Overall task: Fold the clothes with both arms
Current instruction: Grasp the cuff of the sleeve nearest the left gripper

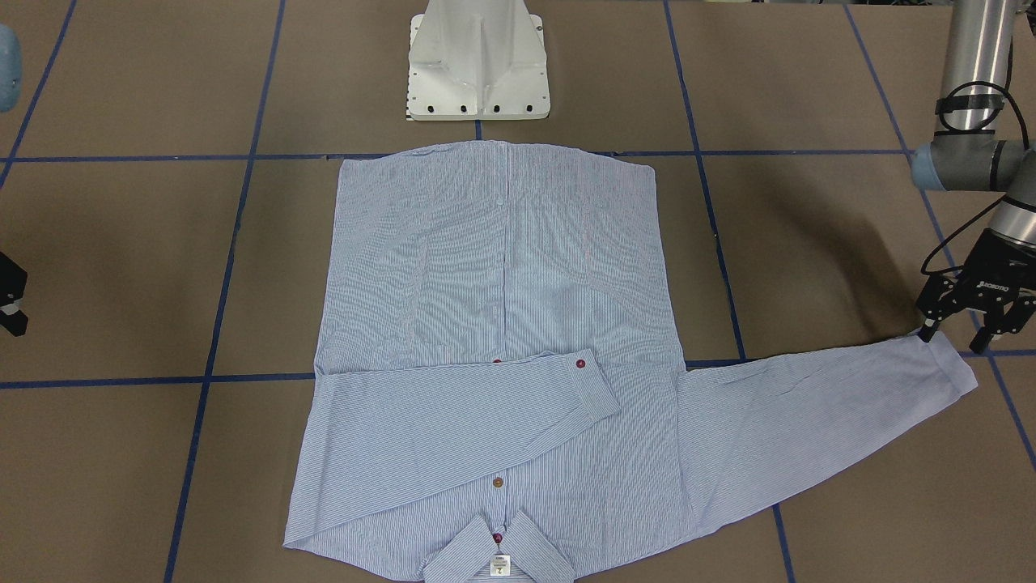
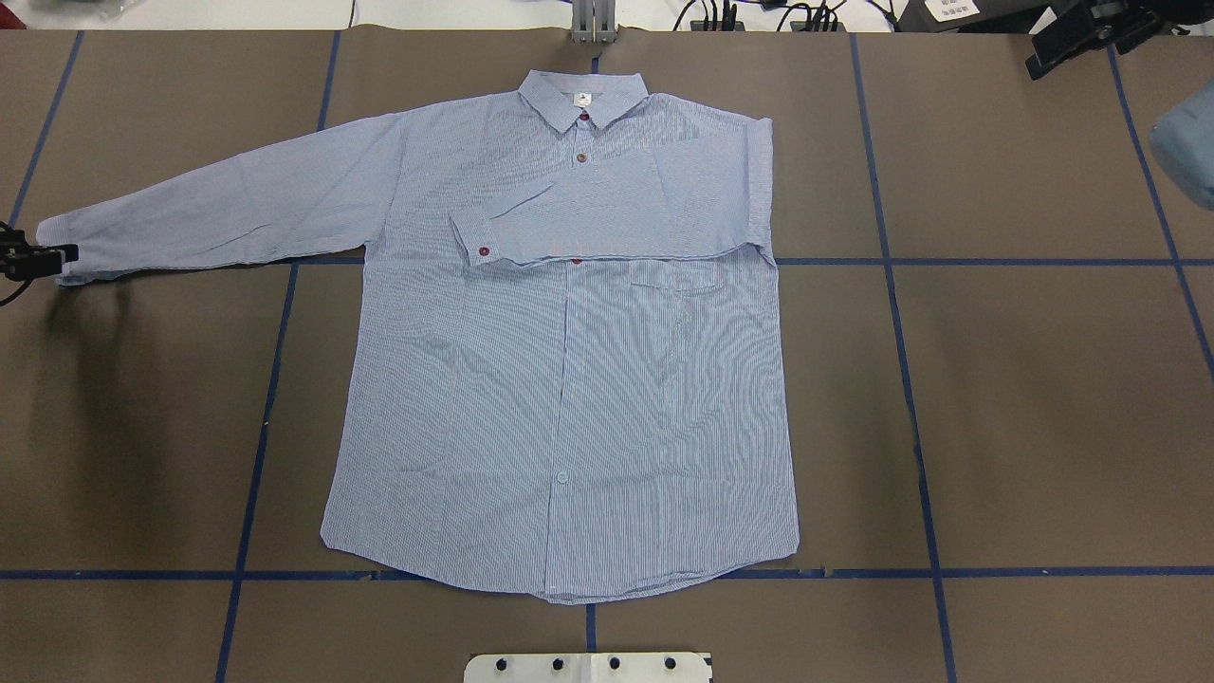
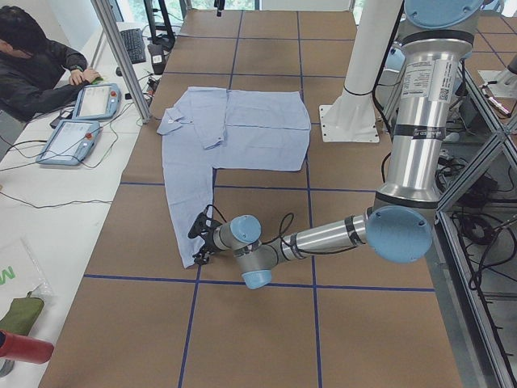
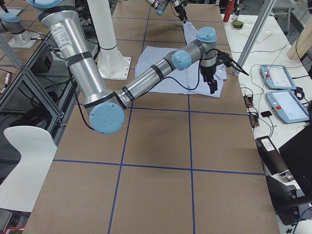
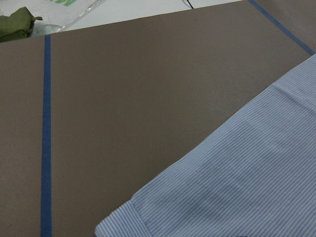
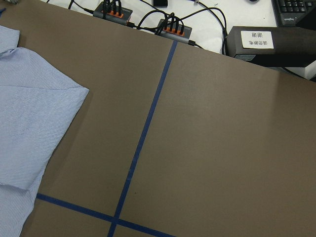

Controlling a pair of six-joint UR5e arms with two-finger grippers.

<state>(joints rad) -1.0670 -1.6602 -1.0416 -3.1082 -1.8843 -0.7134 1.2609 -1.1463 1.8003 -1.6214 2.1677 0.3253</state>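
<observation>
right gripper (image 1: 11,306) cut off at front view's edge, shirt collar (image 1: 530,547) clipped below

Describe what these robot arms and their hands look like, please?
Both arms, the left arm and right arm, are shiny silver-grey tubes joined by rounded elbows with pale blue caps. Black bands and small white stickers ring the tubes, and black cables loop near the wrists. The left gripper is black, with two fingers and tiny white lettering.

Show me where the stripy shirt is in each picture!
Front-facing: shirt centre, collar bottom.
Overhead: shirt centre, collar top.
Left: shirt upper middle.
Right: shirt top, behind right arm.
Left wrist: sleeve lower right.
Right wrist: shirt left edge.
Shared landmark: blue tape lines.
</observation>
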